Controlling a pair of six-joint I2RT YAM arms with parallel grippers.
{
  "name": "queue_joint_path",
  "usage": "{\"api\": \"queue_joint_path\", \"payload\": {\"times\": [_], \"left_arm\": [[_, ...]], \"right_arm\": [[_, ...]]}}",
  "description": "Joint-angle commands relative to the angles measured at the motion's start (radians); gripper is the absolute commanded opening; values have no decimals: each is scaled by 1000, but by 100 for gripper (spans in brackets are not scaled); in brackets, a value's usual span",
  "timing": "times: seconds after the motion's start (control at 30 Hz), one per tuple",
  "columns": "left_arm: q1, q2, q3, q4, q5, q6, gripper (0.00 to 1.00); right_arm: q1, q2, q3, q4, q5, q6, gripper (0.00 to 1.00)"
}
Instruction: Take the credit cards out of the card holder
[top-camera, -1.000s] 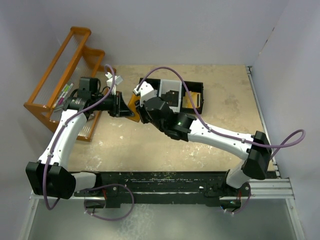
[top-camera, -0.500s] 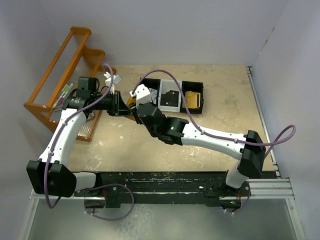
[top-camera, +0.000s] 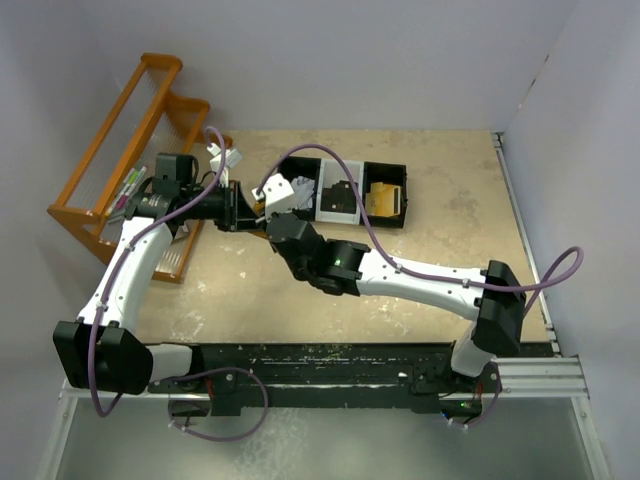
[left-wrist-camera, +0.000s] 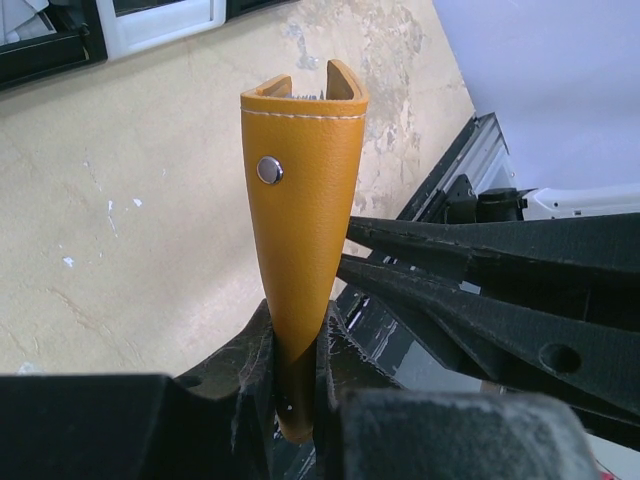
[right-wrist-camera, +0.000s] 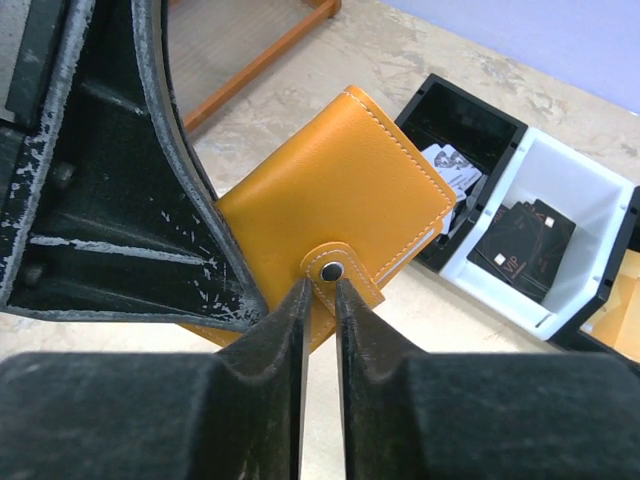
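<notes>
Rack (top-camera: 115, 170) is noted at the table's (top-camera: 440, 200) far left corner. The folded card holder (left-wrist-camera: 300, 220) is clamped at one end by the left gripper (left-wrist-camera: 295, 345), jaws shut on it. It is held above the table near the far edge, left of centre. The right gripper (right-wrist-camera: 320, 300) is set at the snap tab (right-wrist-camera: 335, 270), jaws almost together; whether the tab is pinched cannot be told. Tray (right-wrist-camera: 478, 101) is seen further right along the far edge. Black cards (right-wrist-camera: 520, 240) are recorded in its white compartment.
</notes>
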Motion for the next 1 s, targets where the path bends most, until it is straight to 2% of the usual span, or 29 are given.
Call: {"api": "queue_joint_path", "payload": {"times": [0.0, 0.23, 0.7, 0.77, 0.83, 0.9, 0.97], "left_arm": [[-6, -31, 30, 29, 143, -23, 0], [-1, -32, 34, 26, 143, -24, 0], [9, -26, 40, 26, 145, -31, 0], [10, -22, 41, 26, 145, -33, 0], [10, -21, 43, 28, 146, -34, 0], [11, -19, 44, 27, 145, -34, 0], [12, -14, 43, 28, 145, -35, 0]], "right_arm": [[-19, 17, 28, -25, 39, 28, 13], [-48, -17, -13, -29, 53, 82, 2], [-137, -128, -123, -59, -10, 222, 0], [-145, -146, -137, -61, -22, 234, 5], [-144, -175, -164, -36, -19, 211, 20], [-143, -215, -214, 57, -46, 155, 26], [-144, -238, -223, 63, -55, 144, 33]]}}
